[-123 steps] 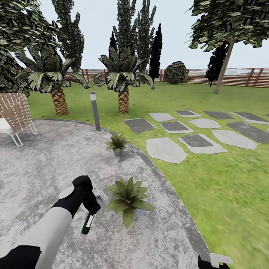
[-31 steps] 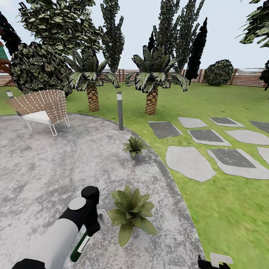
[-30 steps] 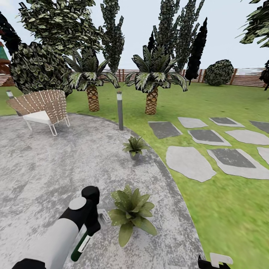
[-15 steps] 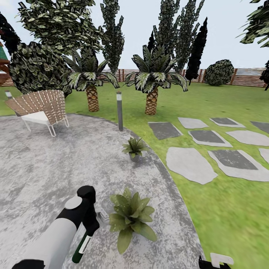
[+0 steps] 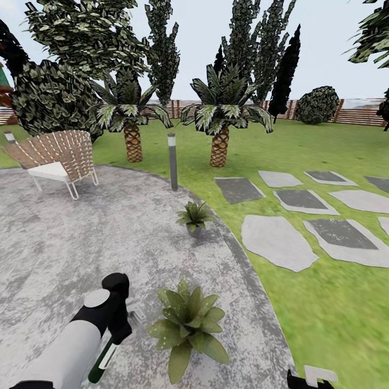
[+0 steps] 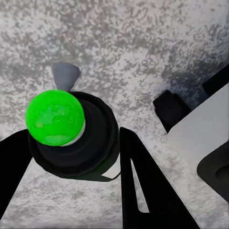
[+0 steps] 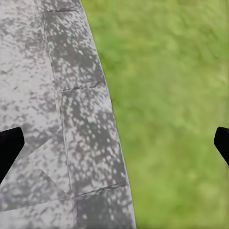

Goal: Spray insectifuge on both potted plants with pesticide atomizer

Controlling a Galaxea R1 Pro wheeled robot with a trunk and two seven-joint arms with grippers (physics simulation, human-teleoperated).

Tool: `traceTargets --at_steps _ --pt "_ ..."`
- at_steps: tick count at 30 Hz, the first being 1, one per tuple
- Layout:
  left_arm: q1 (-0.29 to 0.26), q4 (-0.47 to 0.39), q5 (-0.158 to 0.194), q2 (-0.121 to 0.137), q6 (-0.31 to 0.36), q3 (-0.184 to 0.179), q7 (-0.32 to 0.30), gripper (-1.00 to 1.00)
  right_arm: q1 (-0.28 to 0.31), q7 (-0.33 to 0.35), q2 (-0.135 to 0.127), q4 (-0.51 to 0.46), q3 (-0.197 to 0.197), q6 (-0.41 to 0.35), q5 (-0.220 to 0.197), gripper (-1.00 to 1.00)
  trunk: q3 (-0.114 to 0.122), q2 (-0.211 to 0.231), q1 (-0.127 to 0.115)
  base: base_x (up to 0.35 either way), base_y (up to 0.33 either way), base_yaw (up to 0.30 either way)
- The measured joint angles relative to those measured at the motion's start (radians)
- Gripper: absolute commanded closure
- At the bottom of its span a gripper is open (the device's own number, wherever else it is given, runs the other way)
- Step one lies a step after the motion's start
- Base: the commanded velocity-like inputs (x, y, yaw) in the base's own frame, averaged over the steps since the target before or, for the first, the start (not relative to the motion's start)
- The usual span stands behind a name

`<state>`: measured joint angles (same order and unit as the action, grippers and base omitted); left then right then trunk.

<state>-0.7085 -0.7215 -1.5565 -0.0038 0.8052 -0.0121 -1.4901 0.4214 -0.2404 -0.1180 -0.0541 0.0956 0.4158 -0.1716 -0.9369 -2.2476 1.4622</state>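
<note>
My left gripper (image 5: pixel 119 330) is shut on the pesticide atomizer (image 5: pixel 101 362), a slim dark green bottle with a white label that hangs tilted over the paved patio. In the left wrist view the atomizer (image 6: pixel 71 138) shows from above, with a black cap and bright green dome between the black fingers (image 6: pixel 143 191). The near potted plant (image 5: pixel 187 326) stands just right of this gripper. The far potted plant (image 5: pixel 194 216) sits near the patio's rim. My right gripper (image 5: pixel 312 377) is low at the right; the right wrist view shows it open (image 7: pixel 114 143) over the patio's edge.
A wicker chair (image 5: pixel 56 156) stands at the back left of the round patio (image 5: pixel 59 243). A grey lamp post (image 5: pixel 172 161) rises at its far rim. Stepping stones (image 5: pixel 275 242) cross the lawn to the right. Palm shrubs (image 5: pixel 220 116) and a brown fence (image 5: pixel 356 112) lie beyond.
The whole picture has shifted a little, so the camera moved. My left arm with the atomizer has dropped slightly down and left, away from the near plant.
</note>
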Motion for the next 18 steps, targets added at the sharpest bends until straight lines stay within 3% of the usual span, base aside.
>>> traceTargets --at_steps 6,15,18 --pt "0.018 0.008 0.002 0.001 -0.001 0.0 0.045 1.0 0.0 0.0 0.002 -0.001 0.0 0.0 0.0 -1.0 0.0 0.0 0.0 0.0 0.0 0.187" --pt "0.032 0.007 0.001 -0.006 0.0 -0.001 0.108 1.0 0.0 0.0 0.002 -0.002 0.0 0.0 0.0 -1.0 0.0 0.0 0.0 0.0 0.0 0.013" --pt "0.033 0.008 -0.001 0.002 0.0 0.001 0.112 1.0 0.0 0.0 0.002 -0.002 0.0 0.0 0.0 -1.0 0.0 0.0 0.0 0.0 0.0 0.0"
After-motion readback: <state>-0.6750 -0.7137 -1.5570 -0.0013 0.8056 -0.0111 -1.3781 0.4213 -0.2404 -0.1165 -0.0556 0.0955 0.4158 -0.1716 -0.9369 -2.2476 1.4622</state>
